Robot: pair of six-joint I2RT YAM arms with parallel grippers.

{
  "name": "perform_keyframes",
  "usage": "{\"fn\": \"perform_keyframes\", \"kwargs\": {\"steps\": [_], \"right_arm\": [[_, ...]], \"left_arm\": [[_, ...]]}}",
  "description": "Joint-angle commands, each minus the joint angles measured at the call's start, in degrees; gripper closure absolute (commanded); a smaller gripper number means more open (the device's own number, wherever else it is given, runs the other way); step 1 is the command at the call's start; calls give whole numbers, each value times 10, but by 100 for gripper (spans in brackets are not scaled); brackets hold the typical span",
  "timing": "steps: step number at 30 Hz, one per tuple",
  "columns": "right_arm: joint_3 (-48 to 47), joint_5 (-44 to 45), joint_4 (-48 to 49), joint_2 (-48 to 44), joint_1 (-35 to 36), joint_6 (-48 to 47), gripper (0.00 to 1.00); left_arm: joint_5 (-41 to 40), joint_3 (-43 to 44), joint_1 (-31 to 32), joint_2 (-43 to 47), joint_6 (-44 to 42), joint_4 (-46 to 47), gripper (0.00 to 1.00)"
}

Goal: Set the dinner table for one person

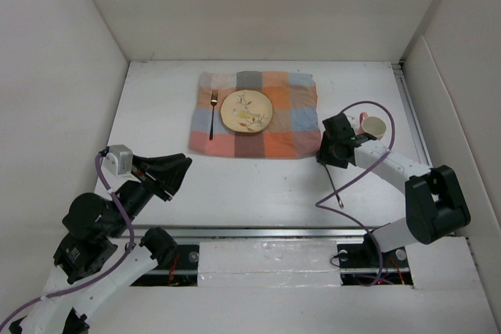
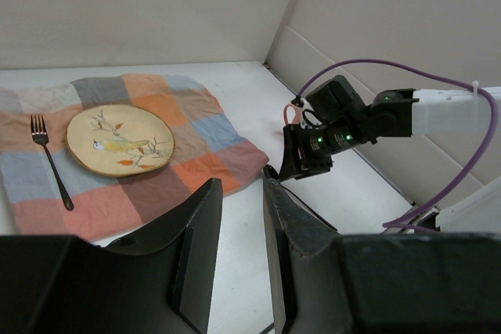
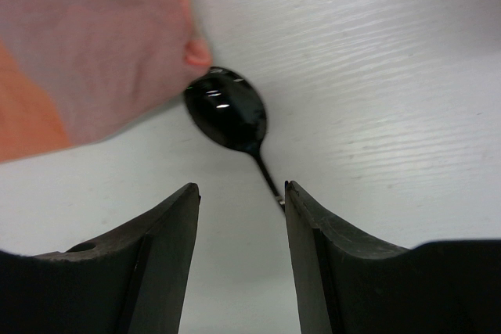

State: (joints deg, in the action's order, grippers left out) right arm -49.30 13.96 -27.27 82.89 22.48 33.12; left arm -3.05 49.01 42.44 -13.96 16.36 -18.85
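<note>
White surface (image 1: 258, 193) spans the view under both arms. Right gripper (image 3: 241, 187) partly open and closing, low at near right corner of checked cloth (image 1: 291, 127), astride handle of dark spoon (image 3: 227, 115) lying flat. Left gripper (image 2: 239, 185) slightly parted, empty, over near left part of surface. Plate (image 1: 246, 111) and fork (image 1: 212, 115) on cloth; cup (image 1: 374, 126) near right edge
</note>
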Motion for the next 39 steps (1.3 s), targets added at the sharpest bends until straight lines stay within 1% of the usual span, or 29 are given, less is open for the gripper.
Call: {"fn": "perform_keyframes", "kwargs": {"steps": [1, 2, 6, 9, 11, 12, 14, 18, 20, 21, 23, 24, 25, 28, 30, 34, 38, 39], "right_arm": [[0, 4, -17, 31, -15, -76, 47], [-3, -14, -14, 38, -15, -82, 48], [-14, -16, -15, 61, -9, -104, 48], [-16, -48, -11, 68, -16, -124, 49], [-26, -74, -26, 79, -24, -137, 51], [-31, -79, -31, 89, -24, -141, 55], [-40, -87, -47, 99, -24, -145, 59], [-41, -99, -63, 107, -24, -144, 70], [-35, -104, -65, 104, -17, -132, 73], [-35, -104, -65, 104, -16, -132, 73], [-29, -104, -70, 99, -9, -118, 78], [-25, -104, -70, 97, -4, -112, 79], [-20, -103, -69, 89, 4, -106, 79], [2, -104, -62, 66, 9, -86, 86], [10, -100, -57, 50, 9, -75, 98], [15, -86, -56, 29, 14, -67, 100], [23, -69, -64, -30, 26, -51, 100], [23, -65, -70, -65, 26, -47, 100]], "left_arm": [[0, 13, 4, -7, -5, 29, 76], [-1, 13, 4, -9, -5, 31, 76], [-6, 14, 4, -18, -5, 29, 76], [-15, 16, 4, -18, -5, 29, 76], [-18, 15, 4, -17, -6, 28, 76], [-21, 14, 4, -16, -6, 27, 76], [-24, 13, 4, -13, -6, 27, 76], [-39, 7, 4, -5, -8, 29, 76], [-42, 6, 4, -2, -7, 29, 76], [-42, 6, 4, -2, -7, 29, 76], [-41, 8, 4, -4, -7, 29, 76], [-40, 8, 4, -5, -7, 29, 76], [-40, 7, 4, -5, -8, 29, 76], [-40, 5, 4, -6, -7, 30, 75], [-39, 5, 4, -4, -6, 31, 76], [-38, 3, 4, -4, -5, 30, 75], [-38, -1, 4, -7, -5, 31, 76], [-39, -1, 4, -9, -5, 32, 76]]}}
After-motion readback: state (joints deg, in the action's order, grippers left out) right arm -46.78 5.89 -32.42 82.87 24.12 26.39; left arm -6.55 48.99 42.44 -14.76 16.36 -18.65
